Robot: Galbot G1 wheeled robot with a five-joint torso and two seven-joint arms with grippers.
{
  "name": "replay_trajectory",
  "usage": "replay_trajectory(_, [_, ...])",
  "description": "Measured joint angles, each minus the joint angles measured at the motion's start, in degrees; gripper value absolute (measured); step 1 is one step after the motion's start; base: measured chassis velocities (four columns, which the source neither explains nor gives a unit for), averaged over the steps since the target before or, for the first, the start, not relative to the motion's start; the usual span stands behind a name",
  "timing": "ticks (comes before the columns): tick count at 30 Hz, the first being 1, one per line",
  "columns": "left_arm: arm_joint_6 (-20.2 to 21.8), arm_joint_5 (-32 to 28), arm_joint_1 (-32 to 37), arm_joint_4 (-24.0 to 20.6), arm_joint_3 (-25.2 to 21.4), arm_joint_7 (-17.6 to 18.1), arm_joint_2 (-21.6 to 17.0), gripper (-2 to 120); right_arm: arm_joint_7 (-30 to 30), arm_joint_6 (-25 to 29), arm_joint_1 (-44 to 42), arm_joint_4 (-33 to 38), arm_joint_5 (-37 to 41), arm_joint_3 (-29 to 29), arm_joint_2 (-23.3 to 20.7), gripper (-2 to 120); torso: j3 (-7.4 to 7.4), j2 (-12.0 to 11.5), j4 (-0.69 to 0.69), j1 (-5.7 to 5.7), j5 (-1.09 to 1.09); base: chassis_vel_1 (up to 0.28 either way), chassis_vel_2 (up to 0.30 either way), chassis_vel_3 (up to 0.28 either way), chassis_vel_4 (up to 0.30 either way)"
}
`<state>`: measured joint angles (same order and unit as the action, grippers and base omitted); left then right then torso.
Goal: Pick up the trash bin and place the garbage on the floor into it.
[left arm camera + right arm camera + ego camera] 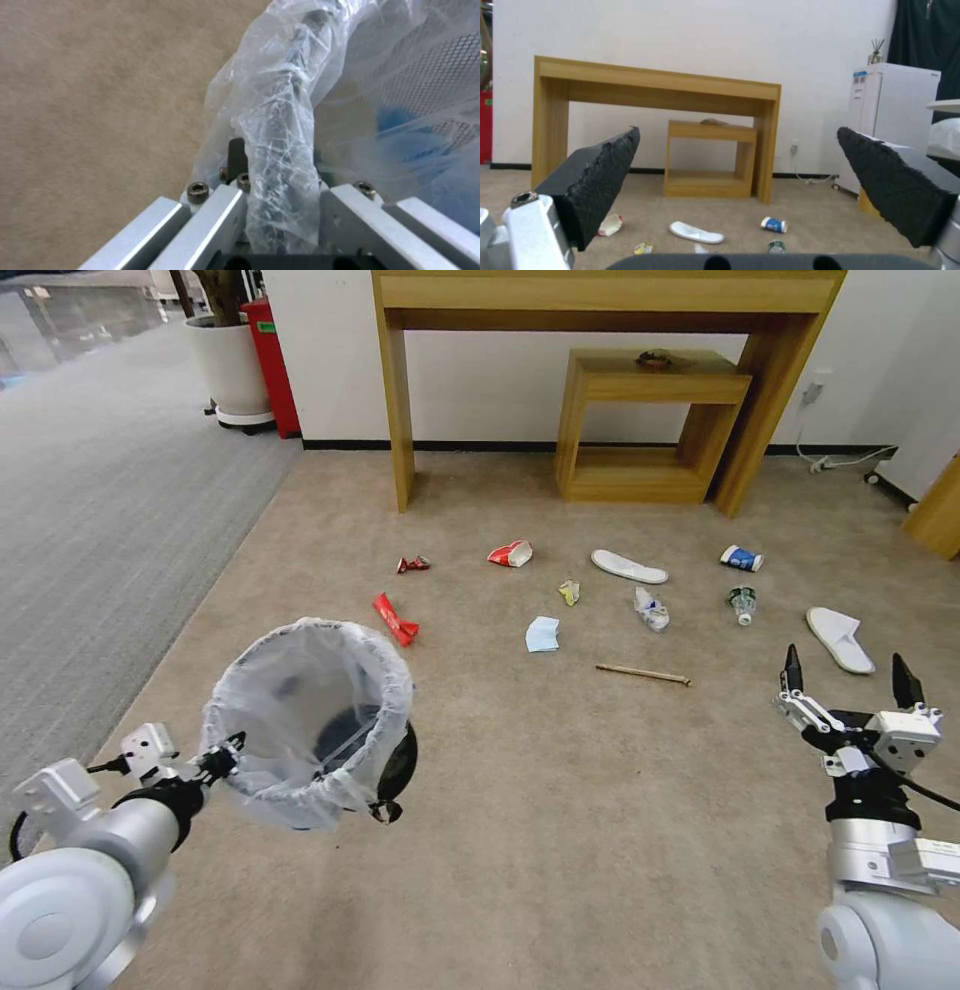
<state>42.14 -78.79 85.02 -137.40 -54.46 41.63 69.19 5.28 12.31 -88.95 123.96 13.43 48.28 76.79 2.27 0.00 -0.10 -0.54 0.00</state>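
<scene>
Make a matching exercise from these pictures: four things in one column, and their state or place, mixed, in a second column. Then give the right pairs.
Things:
1. trash bin
2. right gripper
3. wooden stick
4. blue paper cup

States:
A. open, holding nothing
B. lying on its side near the table leg
C. held at its rim by the left gripper
D. lying flat on the carpet, nearest the robot

Pairs: 1-C, 2-A, 3-D, 4-B

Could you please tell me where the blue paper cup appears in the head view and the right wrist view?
Head view: the blue paper cup lies on the carpet, upper right.
Right wrist view: low, just right of centre.
Shared landmark: the white slipper to its left.
</scene>
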Motion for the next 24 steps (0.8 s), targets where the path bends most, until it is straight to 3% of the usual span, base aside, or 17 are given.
replay_trajectory(6, [0.0,-1.91,0.14,0.02,-2.16,0.88,-1.11,0,0.05,0.09,0.13,-0.24,0.16,0.11,0.03,100,0.0,0.0,0.0,0.0,0.0,0.0,0.0,0.0,0.0])
replay_trajectory(24, [0.0,-2.03,-0.02,0.01,-1.92,0.41,-0.97,0,0.24,-0.3,-0.2,0.22,-0.46,0.36,0.3,100,0.0,0.0,0.0,0.0,0.0,0.0,0.0,0.0,0.0])
